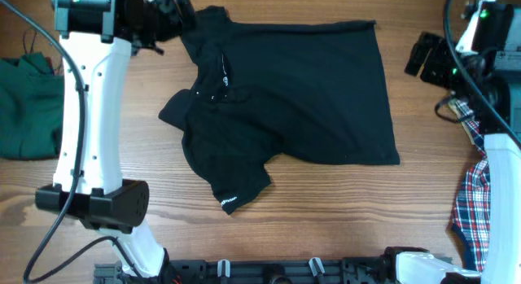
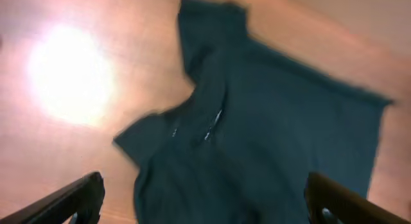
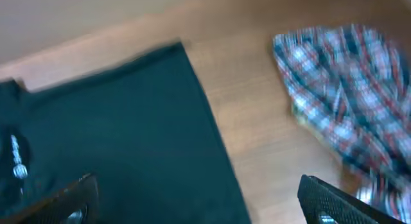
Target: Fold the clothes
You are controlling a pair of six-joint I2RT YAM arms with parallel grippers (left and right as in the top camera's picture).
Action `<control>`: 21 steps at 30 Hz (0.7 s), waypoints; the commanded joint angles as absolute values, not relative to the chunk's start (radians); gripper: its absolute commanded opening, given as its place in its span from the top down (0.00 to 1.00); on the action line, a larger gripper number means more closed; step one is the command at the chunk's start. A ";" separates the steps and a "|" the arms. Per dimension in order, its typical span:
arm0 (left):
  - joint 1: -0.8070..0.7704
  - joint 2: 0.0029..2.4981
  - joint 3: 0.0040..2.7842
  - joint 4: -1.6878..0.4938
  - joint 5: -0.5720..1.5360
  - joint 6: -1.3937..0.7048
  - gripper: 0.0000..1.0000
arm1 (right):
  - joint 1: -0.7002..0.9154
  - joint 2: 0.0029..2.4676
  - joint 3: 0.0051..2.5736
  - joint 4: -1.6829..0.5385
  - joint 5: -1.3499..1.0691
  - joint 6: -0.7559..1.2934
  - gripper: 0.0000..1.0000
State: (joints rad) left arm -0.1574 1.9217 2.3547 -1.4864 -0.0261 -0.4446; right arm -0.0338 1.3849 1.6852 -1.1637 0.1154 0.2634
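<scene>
The black short-sleeved shirt (image 1: 301, 89) lies on the wooden table, its body spread to the right, its collar and sleeves bunched at the left, and white lettering on the lower sleeve. It also shows in the left wrist view (image 2: 270, 121) and the right wrist view (image 3: 115, 134). My left gripper (image 1: 167, 11) is open and empty above the shirt's upper left corner; its jaws (image 2: 205, 198) are spread wide. My right gripper (image 1: 423, 54) is open and empty beside the shirt's right edge; its jaws (image 3: 199, 198) are spread wide.
A dark green top (image 1: 24, 105) lies bunched at the table's left edge. A red-blue-white plaid shirt (image 1: 472, 194) lies at the right edge and also shows in the right wrist view (image 3: 347, 89). Bare wood runs along the front of the table.
</scene>
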 commanded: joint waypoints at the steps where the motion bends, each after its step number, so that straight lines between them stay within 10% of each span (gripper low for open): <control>1: -0.198 1.946 2.251 -1.516 -0.039 -0.507 0.00 | -0.037 1.388 1.635 -1.190 0.105 0.344 0.00; 21: -0.223 1.946 2.148 -1.516 -0.039 -0.506 0.00 | -0.037 1.390 1.612 -1.190 0.105 0.343 0.00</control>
State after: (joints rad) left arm -0.2226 1.9476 2.1494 -1.5154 -0.0296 -0.4850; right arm -0.0338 1.3891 1.6215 -1.1904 0.1127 0.3290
